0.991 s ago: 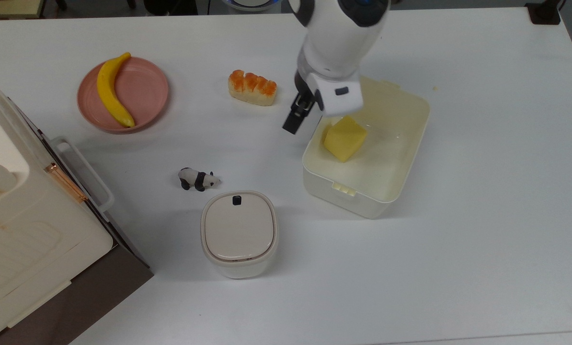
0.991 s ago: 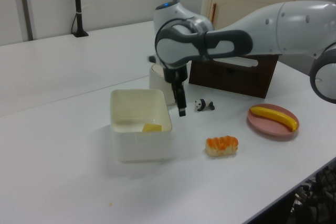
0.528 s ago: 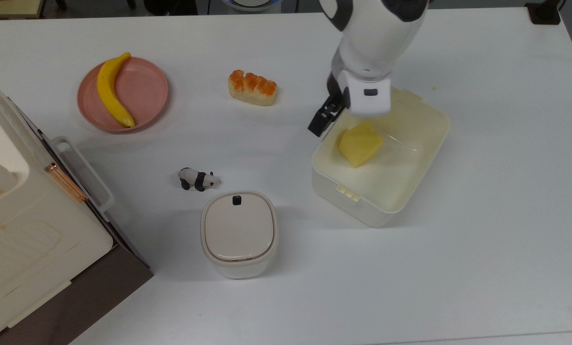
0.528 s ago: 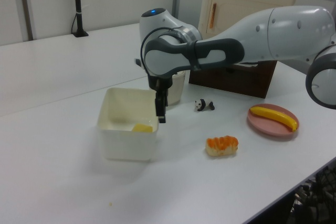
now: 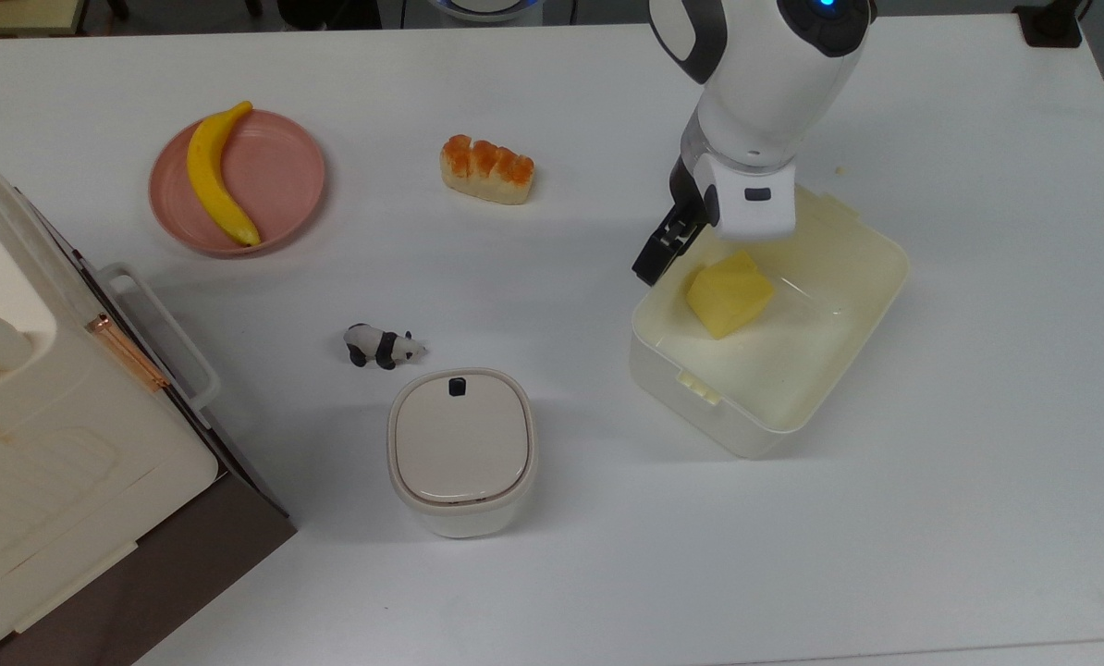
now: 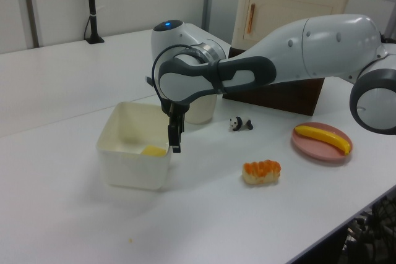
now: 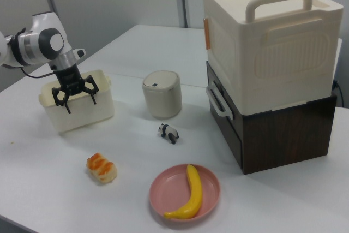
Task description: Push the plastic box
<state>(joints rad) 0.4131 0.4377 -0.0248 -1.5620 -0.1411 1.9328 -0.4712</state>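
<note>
The plastic box (image 5: 757, 433) is a cream-white lidless tub standing at an angle on the white table right of centre in the top view; it is also seen in the left view (image 6: 133, 171) and the right view (image 7: 82, 117). A yellow block (image 5: 728, 296) lies inside it. My gripper (image 7: 75, 102) is open, its fingers spread wide along the box's long side. In the top view one black finger (image 5: 660, 253) presses against the outside of the box's left wall toward the near corner. The other finger is hidden under the white hand.
A beige-lidded container (image 5: 461, 450) and a toy panda (image 5: 383, 346) sit to the top view's left of the box. A bread piece (image 5: 486, 170) and a pink plate (image 5: 284, 176) with a banana (image 5: 214, 176) lie farther back. A big cream case (image 5: 43, 444) fills the left edge.
The arm has swept toward the top view's right and slightly nearer, and the box has slid that way with it, turning a little. The yellow block rode along inside.
</note>
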